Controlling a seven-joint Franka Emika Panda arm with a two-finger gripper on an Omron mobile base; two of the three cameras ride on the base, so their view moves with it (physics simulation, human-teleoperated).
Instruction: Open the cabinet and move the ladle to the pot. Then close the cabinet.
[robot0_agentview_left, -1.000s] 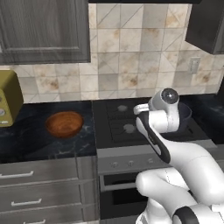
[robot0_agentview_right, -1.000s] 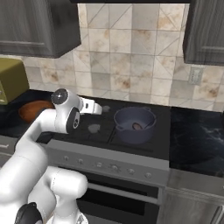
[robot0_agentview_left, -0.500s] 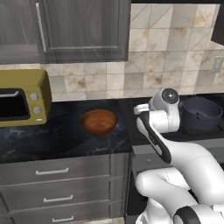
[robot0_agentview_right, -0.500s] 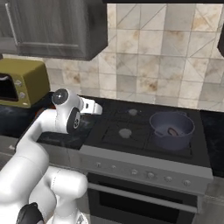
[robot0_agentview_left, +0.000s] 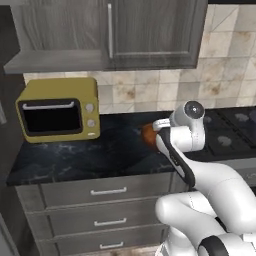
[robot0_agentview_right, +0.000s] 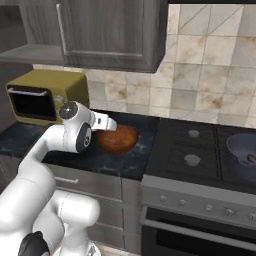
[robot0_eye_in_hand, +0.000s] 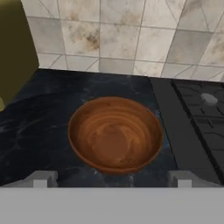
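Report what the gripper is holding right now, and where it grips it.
Nothing is held. The gripper is open, its fingers apart above the wooden bowl.

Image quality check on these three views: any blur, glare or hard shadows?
Left base view: soft and slightly blurry, even flat light, dull sheen on the microwave. Right base view: equally soft, faint highlight on the cabinet handle, no hard shadows. Hand view: coarse rendering, the wooden bowl reasonably sharp, only a faint shadow around its base, no glare on the tiles.
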